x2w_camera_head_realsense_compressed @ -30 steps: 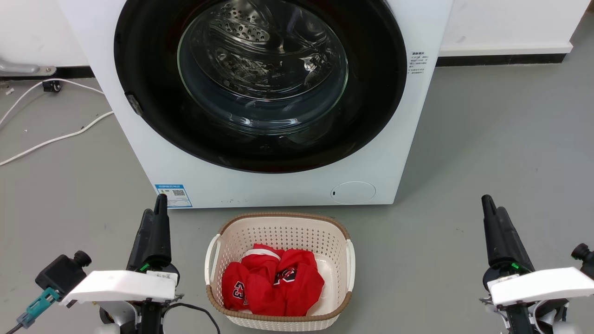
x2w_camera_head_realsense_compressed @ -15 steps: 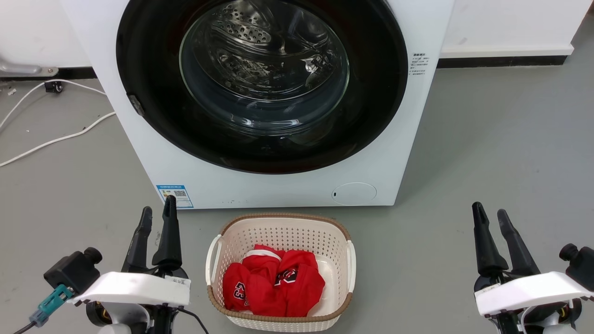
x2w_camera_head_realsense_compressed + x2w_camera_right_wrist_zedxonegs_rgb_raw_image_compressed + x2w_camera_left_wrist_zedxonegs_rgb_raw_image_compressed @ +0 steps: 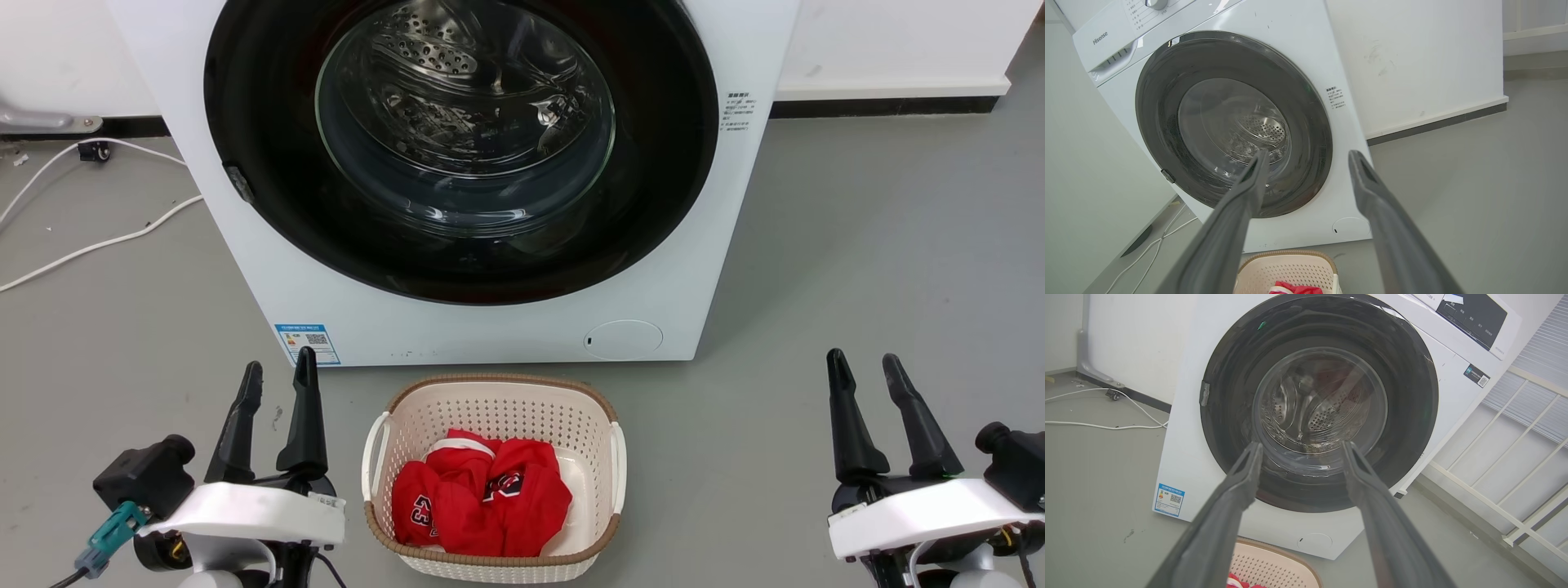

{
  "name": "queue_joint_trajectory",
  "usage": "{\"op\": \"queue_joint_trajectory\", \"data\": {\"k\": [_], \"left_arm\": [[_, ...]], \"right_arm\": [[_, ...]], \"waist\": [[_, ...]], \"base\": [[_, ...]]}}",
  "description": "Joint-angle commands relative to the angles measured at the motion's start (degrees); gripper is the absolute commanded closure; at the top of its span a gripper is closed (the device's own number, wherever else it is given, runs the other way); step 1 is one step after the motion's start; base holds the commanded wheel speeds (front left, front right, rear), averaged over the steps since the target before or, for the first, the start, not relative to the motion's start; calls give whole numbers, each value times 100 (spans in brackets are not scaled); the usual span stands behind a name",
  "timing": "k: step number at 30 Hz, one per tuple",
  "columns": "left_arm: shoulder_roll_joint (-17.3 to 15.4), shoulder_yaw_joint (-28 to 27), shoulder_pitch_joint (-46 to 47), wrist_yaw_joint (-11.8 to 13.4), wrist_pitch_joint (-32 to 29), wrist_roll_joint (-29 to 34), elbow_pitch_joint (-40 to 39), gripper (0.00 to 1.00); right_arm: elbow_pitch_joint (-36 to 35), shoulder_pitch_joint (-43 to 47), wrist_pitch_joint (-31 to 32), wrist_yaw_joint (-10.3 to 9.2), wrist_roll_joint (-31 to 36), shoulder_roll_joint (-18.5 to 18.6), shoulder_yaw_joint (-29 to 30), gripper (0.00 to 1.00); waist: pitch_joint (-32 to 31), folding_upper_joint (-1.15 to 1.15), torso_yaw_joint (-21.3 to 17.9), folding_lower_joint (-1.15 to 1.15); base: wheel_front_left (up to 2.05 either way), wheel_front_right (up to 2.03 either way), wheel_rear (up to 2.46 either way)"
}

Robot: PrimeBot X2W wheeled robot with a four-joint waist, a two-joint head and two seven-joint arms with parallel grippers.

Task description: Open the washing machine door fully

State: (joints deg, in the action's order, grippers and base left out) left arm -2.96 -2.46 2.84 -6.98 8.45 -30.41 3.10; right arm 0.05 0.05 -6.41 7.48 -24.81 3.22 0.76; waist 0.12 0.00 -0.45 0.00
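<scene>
The washing machine door (image 3: 464, 147) is sitting shut, flush against the front of the white washing machine (image 3: 457, 331), with the steel drum (image 3: 433, 49) showing through its glass. Both grippers are hanging low over the grey floor (image 3: 882, 245), well apart from the machine: the left gripper (image 3: 279, 366) is holding its 2 dark fingers (image 3: 306, 408) spread and empty, and the right gripper (image 3: 861, 359) is doing the same. Between them a cream laundry basket (image 3: 498, 385) is standing just in front of the machine, holding red garments (image 3: 482, 498). The head view is cutting off the machine's top, while the left wrist view is taking in the dark control panel (image 3: 1472, 314) and a white railing (image 3: 1515, 490) beside the machine. The right wrist view is adding the detergent drawer (image 3: 1112, 61) and the Hisense lettering (image 3: 1099, 37). A small grey tab (image 3: 1204, 393) is sitting on the door's left edge, and a white cable (image 3: 98, 241) is lying on the floor to the machine's left.
</scene>
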Motion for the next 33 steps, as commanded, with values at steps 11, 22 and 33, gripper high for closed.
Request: {"op": "queue_joint_trajectory", "data": {"k": [11,22,33], "left_arm": [[-5,17,23,36,206,872,-130,0],[-7,42,17,49,354,1553,-134,0],[-10,45,-3,50,464,2013,-102,0]], "right_arm": [[-231,66,-65,1,854,-17,-37,0],[-273,113,-65,1,1508,-25,-29,0],[-305,149,-52,0,1990,-33,-60,0]], "waist": [[17,0,-6,0],[26,0,-23,0],[37,0,-50,0]], "base": [[0,0,0],[0,0,0],[0,0,0]]}}
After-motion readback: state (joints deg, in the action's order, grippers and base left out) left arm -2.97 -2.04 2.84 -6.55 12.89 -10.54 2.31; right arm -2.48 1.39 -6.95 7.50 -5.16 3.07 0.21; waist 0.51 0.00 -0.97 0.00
